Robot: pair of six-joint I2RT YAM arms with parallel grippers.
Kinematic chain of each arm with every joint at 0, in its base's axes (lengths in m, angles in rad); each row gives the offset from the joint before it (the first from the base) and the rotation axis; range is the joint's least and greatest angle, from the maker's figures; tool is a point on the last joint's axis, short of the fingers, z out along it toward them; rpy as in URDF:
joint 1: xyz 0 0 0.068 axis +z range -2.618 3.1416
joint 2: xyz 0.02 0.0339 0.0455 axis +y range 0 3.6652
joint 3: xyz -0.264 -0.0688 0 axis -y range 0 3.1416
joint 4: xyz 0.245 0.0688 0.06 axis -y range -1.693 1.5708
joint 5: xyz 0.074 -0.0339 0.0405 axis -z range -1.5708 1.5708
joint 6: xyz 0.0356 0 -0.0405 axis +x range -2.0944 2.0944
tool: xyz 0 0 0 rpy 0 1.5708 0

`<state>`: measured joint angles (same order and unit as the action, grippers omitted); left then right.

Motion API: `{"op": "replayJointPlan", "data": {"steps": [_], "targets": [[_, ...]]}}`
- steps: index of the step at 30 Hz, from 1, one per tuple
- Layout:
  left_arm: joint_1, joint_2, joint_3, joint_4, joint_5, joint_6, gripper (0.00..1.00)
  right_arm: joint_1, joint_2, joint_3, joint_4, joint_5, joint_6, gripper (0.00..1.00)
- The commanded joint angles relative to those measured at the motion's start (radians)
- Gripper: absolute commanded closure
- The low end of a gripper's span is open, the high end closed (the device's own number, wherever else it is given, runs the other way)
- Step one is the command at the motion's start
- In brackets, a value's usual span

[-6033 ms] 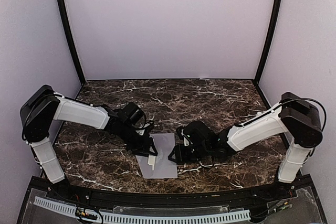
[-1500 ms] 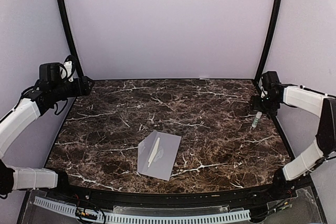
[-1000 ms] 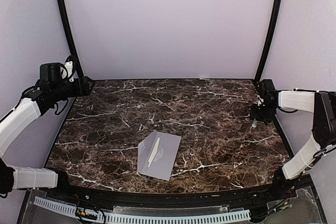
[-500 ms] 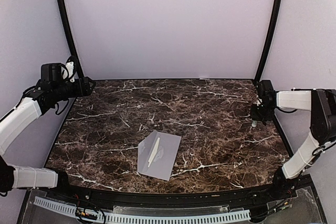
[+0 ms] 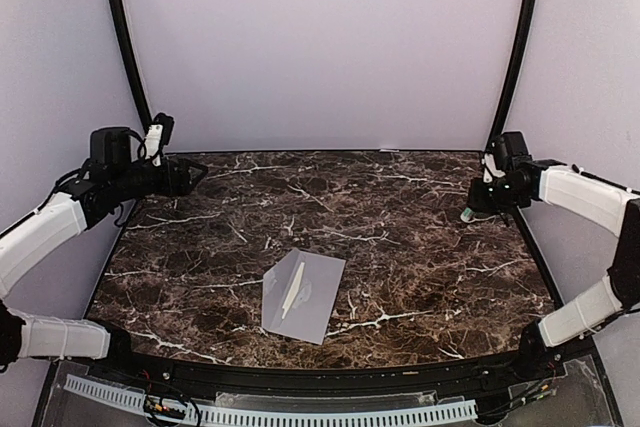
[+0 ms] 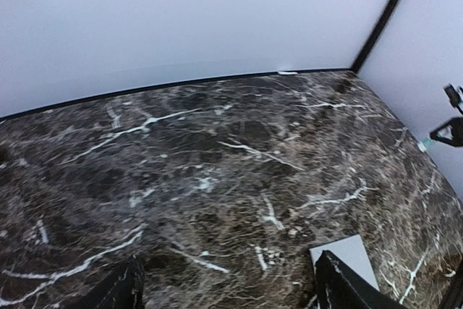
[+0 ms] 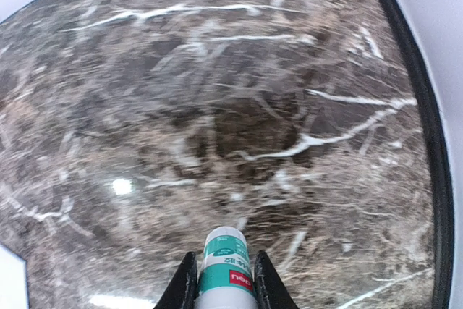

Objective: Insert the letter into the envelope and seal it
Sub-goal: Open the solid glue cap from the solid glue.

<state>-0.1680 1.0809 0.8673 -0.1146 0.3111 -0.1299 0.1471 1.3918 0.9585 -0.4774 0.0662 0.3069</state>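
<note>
Dark marble table [image 5: 400, 197] has one envelope [image 5: 312, 299] near the front, with one letter [image 5: 292, 290] inside, only a thin cream edge showing. The left gripper [image 5: 192, 173] spreads its jaws wide; the right gripper [image 7: 223, 284] pinches one glue stick [image 7: 223, 255].

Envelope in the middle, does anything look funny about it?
Yes. The envelope lies crooked on the table, and a thin cream strip shows across it, probably the letter peeking out.
</note>
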Motion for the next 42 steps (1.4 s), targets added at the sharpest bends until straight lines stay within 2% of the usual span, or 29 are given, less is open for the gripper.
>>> {"op": "replayJointPlan", "data": {"steps": [1, 6, 9, 14, 20, 26, 30, 32, 37, 40, 42], "targets": [[-0.18, -0.021, -0.041, 0.103, 0.165, 0.064, 0.2, 0.127, -0.071, 0.066, -0.029, -0.204, 0.014, 0.9], [-0.376, 0.06, -0.037, 0.275, 0.347, 0.042, 0.2, 0.334, -0.086, 0.106, 0.049, -0.433, 0.058, 0.91], [-0.532, 0.175, 0.035, 0.273, 0.376, 0.074, 0.2, 0.481, -0.047, 0.185, 0.056, -0.51, 0.046, 0.91], [-0.665, 0.311, 0.132, 0.257, 0.419, 0.113, 0.22, 0.66, 0.004, 0.267, 0.096, -0.574, 0.041, 0.91], [-0.703, 0.342, 0.106, 0.324, 0.448, 0.084, 0.22, 0.757, 0.036, 0.287, 0.157, -0.613, 0.054, 0.91], [-0.705, 0.332, 0.079, 0.367, 0.472, 0.056, 0.23, 0.796, 0.083, 0.31, 0.175, -0.653, 0.055, 0.91], [-0.705, 0.347, 0.086, 0.335, 0.481, 0.067, 0.39, 0.802, 0.102, 0.329, 0.176, -0.654, 0.059, 0.91], [-0.705, 0.351, 0.091, 0.316, 0.479, 0.078, 0.42, 0.802, 0.108, 0.337, 0.173, -0.655, 0.056, 0.91], [-0.705, 0.359, 0.104, 0.271, 0.46, 0.104, 0.46, 0.802, 0.107, 0.354, 0.164, -0.652, 0.05, 0.91], [-0.705, 0.359, 0.105, 0.265, 0.457, 0.108, 0.42, 0.802, 0.103, 0.36, 0.155, -0.652, 0.045, 0.91], [-0.706, 0.355, 0.105, 0.266, 0.45, 0.11, 0.5, 0.802, 0.105, 0.361, 0.149, -0.655, 0.042, 0.91]]}}
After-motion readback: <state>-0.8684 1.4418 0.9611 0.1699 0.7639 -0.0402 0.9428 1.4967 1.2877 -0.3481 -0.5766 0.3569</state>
